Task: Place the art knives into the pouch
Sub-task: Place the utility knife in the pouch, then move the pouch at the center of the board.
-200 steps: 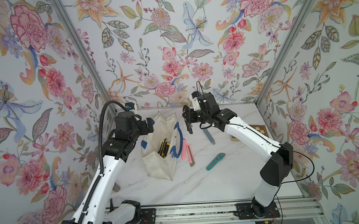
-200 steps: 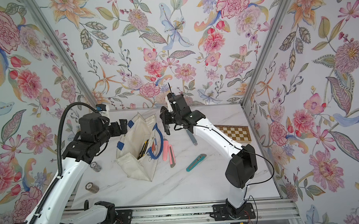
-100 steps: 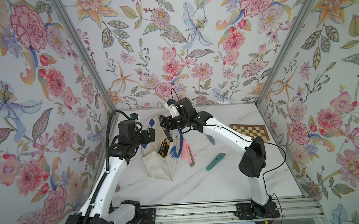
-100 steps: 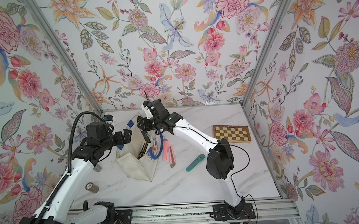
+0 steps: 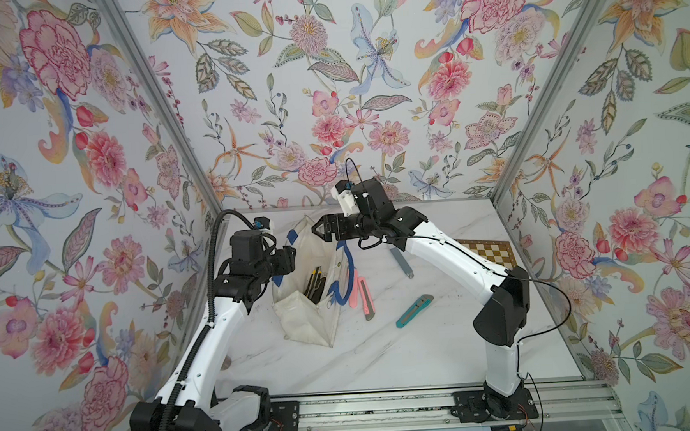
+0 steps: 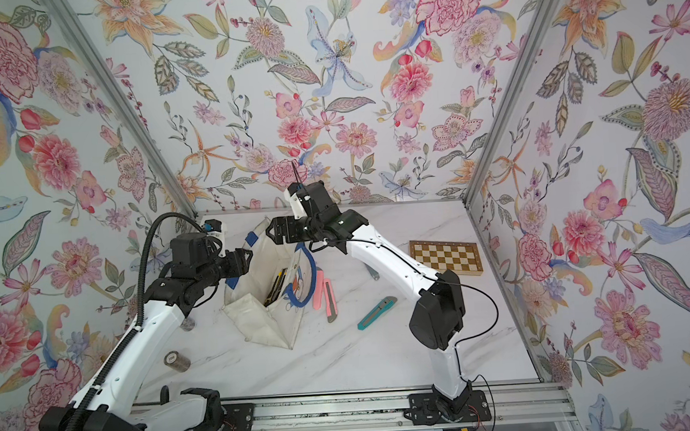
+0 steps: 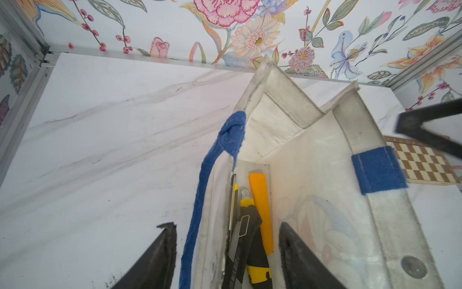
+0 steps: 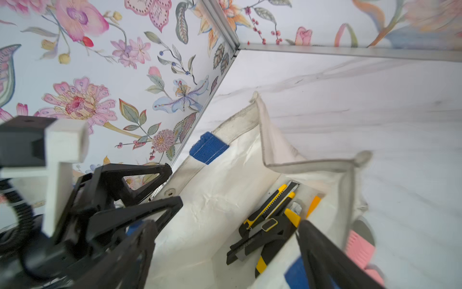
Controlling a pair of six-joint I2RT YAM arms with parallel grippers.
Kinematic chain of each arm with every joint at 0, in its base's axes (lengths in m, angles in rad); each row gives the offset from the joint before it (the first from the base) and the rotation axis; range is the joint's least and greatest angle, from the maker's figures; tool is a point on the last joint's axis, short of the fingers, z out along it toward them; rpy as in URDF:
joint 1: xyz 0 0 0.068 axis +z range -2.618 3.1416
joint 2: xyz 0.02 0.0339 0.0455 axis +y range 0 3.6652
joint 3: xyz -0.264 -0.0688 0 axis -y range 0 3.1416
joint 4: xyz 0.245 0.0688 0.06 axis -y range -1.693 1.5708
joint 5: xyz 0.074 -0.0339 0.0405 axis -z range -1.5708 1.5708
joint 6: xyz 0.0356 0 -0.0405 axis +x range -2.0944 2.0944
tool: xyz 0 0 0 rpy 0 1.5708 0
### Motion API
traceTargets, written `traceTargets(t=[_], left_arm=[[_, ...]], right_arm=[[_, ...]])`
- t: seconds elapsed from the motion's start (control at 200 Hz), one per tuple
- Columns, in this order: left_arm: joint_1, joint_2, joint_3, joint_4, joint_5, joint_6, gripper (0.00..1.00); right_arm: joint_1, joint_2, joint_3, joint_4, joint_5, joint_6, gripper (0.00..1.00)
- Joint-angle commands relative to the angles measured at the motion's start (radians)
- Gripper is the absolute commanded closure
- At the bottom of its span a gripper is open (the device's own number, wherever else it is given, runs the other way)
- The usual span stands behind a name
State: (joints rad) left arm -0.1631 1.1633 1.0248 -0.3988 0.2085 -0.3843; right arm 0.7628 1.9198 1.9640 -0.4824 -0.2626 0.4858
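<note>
in both top views the pouch (image 5: 300, 320) sits on the white table (image 5: 383, 356) with its mouth open. the black and yellow art knife (image 5: 316, 285) lies inside it. my left hand (image 5: 292, 260) is at the pouch's left edge. my right hand (image 5: 315, 228) hangs over the far end of the mouth and holds nothing. a pink knife (image 5: 353, 291) lies just beside the pouch. a green knife (image 5: 414, 311) is farther off. a checker board (image 5: 487, 253) is near the right wall. in a top view a roll of thread (image 6: 176, 361) lies by my left arm.

in my left wrist view, my left hand (image 7: 225, 225) has its two fingers (image 7: 160, 255) apart. the pouch's side and a blue handle (image 7: 205, 180) run between them, but the fingers do not squeeze them. the art knife (image 7: 246, 225) rests deep in the pouch, next to an orange knife (image 7: 261, 200).

in my right wrist view, my right hand (image 8: 226, 222) is spread wide and empty. below it is the pouch (image 8: 225, 175) with the art knife (image 8: 265, 232) inside. my left hand (image 8: 175, 184) has one finger on each side of the pouch's rim, by the small snap (image 8: 170, 192).
</note>
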Motion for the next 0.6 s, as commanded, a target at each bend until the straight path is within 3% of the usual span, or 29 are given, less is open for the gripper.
traceTargets(t=[0.0,0.19,0.265,0.335,0.48,0.595], left_arm=[[-0.005,0.016,-0.016,-0.027,-0.042,0.020,0.42],[-0.017,0.075,0.006,-0.044,0.012,0.018,0.53],[-0.021,0.094,0.020,-0.054,0.006,0.019,0.72],[-0.019,0.109,0.045,-0.088,-0.055,0.023,1.00],[-0.017,0.124,0.103,-0.172,-0.227,0.061,1.00],[0.016,0.118,0.126,-0.202,-0.282,0.083,1.00]], right_arm=[[-0.020,-0.091,-0.059,-0.001,0.056,-0.039,0.09],[-0.071,-0.185,-0.186,0.001,0.089,-0.042,0.09],[-0.098,-0.220,-0.241,0.002,0.108,-0.034,0.09],[-0.109,-0.254,-0.296,0.011,0.116,-0.029,0.09],[-0.168,-0.320,-0.391,0.025,0.146,-0.029,0.09],[-0.192,-0.359,-0.452,0.030,0.166,-0.027,0.08]])
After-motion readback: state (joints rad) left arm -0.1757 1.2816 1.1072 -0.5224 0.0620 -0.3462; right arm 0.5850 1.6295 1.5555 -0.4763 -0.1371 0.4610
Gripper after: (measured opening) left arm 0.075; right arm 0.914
